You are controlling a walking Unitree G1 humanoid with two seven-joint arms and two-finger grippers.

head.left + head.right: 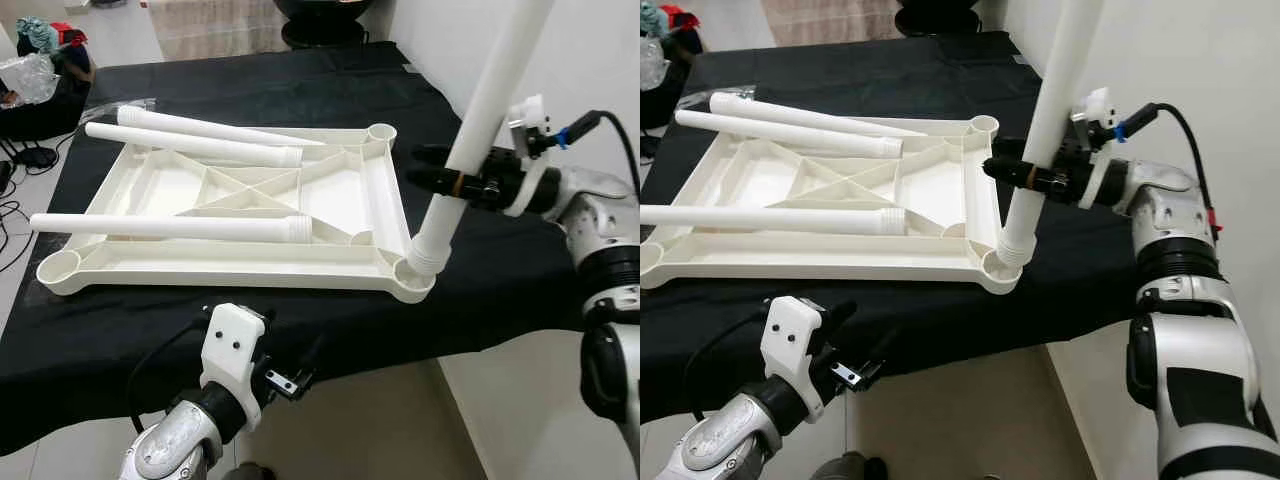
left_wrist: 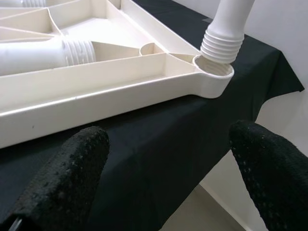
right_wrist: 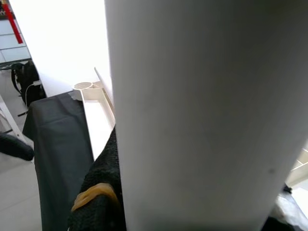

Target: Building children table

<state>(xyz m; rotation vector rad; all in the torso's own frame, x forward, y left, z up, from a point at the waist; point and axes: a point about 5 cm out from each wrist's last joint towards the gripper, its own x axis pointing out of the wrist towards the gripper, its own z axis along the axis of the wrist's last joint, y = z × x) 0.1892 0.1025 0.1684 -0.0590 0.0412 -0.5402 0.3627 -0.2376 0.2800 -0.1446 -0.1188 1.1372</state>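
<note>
A white plastic tabletop [image 1: 240, 262] lies upside down on a black-covered table [image 1: 300, 320], ribs facing up. Three loose white legs [image 1: 170, 227] rest across it. A fourth white leg [image 1: 485, 110] stands tilted with its threaded end just above the near right corner socket [image 1: 414, 277]. My right gripper [image 1: 445, 178] is shut around that leg a little above the socket. My left gripper [image 2: 168, 163] hangs open near the table's front edge, nothing between its fingers, facing the corner socket [image 2: 214, 77].
The table's right side runs close to a white wall [image 1: 560, 50]. Bags and clutter [image 1: 40, 70] sit on the floor at the far left. Tiled floor [image 1: 370, 430] lies under the front edge.
</note>
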